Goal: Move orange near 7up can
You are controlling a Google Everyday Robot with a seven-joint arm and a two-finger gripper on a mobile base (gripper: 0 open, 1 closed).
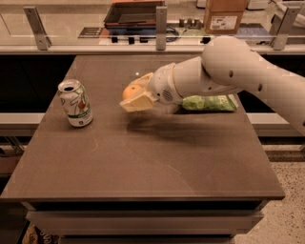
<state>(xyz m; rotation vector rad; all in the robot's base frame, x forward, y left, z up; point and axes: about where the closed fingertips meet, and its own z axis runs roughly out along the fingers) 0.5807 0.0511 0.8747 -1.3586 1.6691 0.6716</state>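
Observation:
The orange [131, 90] is held between the cream fingers of my gripper [135, 94], a little above the brown table [157, 157], left of centre. The gripper is shut on it; the white arm reaches in from the right. The 7up can [75, 103], white and green with a silver open top, stands upright on the table's left side, about a can's width or two left of the gripper.
A crinkled green chip bag [209, 103] lies on the table's right side, partly behind the arm. A counter with metal posts, a dark tray [134, 13] and a cardboard box [225, 15] runs along the back.

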